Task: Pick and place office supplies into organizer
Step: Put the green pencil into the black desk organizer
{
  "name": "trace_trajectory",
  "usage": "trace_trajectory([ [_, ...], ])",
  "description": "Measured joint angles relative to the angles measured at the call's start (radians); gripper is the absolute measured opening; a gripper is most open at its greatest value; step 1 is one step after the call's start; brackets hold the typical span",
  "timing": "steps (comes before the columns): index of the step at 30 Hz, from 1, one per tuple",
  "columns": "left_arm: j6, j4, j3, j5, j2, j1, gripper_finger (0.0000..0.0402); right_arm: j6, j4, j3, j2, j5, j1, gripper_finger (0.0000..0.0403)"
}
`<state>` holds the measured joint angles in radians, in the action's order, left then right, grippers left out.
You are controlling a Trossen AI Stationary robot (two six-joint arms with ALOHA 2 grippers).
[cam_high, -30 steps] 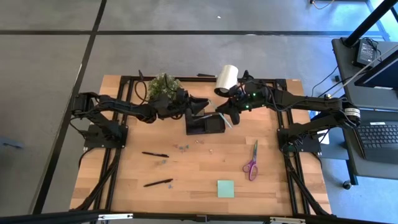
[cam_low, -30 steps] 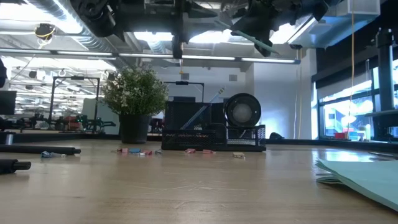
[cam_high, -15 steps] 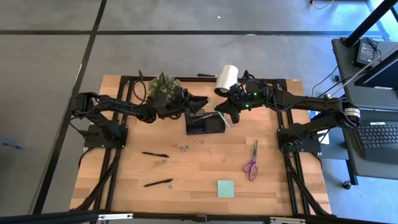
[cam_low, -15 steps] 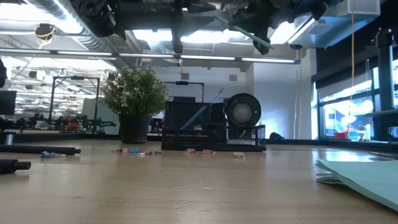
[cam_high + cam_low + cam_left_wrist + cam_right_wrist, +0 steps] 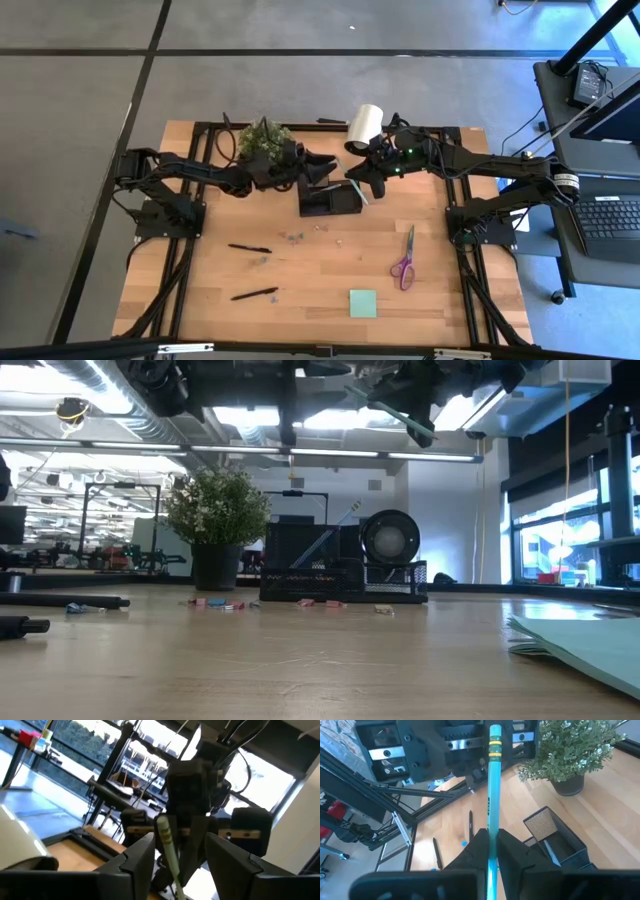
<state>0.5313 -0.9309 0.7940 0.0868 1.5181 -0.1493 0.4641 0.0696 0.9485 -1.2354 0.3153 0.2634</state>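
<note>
A pale green stick (image 5: 492, 795) hangs in the air above the black organizer (image 5: 330, 200), with my right gripper (image 5: 492, 837) shut on it. The stick's banded end (image 5: 495, 742) reaches between the fingers of my left gripper (image 5: 180, 845). That gripper is open, with one finger on either side of the stick (image 5: 167, 845). In the high view both grippers meet over the organizer's far right part, the left gripper (image 5: 325, 170) from the left and the right gripper (image 5: 360, 185) from the right. The low view shows the stick (image 5: 395, 415) slanting high above the table. My right gripper pinches the stick's shaft (image 5: 491, 832) between its two fingers. The stick runs on ahead of the fingers toward the left gripper. It is lifted clear above the organizer and slants, as the low view shows.
A potted plant (image 5: 262, 138) and a white roll (image 5: 364, 127) stand behind the organizer. Purple-handled scissors (image 5: 404, 262), a green sticky-note pad (image 5: 363, 303), two black pens (image 5: 249, 248) (image 5: 254, 294) and small clips (image 5: 295, 237) lie on the near half of the table.
My left gripper has opened and let go of the stick's end. The stick stays in my right gripper, above the organizer.
</note>
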Motion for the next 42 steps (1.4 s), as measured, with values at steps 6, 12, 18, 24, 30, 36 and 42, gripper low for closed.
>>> trace_trajectory([
  [6, 0.02, 0.025, 0.0, 0.022, 0.0, 0.005, 0.0171, -0.001, 0.0, 0.0, 0.0, 0.0, 0.0, 0.0031],
  [12, 0.015, 0.023, 0.0, 0.046, 0.0, -0.013, 0.0171, -0.005, -0.001, 0.0, 0.0, 0.001, 0.0, 0.0028],
  [18, 0.036, 0.022, 0.0, 0.029, 0.0, -0.034, 0.0171, -0.002, -0.004, 0.0, 0.0, 0.001, 0.0, 0.003],
  [24, 0.05, 0.018, 0.0, 0.019, 0.0, -0.034, 0.0171, -0.002, -0.031, 0.0, 0.0, 0.001, 0.0, 0.0029],
  [30, 0.05, 0.008, 0.017, -0.004, 0.0, -0.034, 0.0171, 0.006, -0.061, 0.0, -0.026, 0.002, 0.0, 0.0028],
  [36, 0.024, 0.015, 0.032, -0.005, 0.0, -0.034, 0.0171, 0.006, -0.096, 0.0, -0.051, 0.002, 0.0, 0.003],
  [42, 0.024, 0.045, 0.032, -0.004, 0.0, -0.034, 0.0168, 0.006, -0.105, 0.0, -0.051, 0.001, 0.0, 0.0028],
])
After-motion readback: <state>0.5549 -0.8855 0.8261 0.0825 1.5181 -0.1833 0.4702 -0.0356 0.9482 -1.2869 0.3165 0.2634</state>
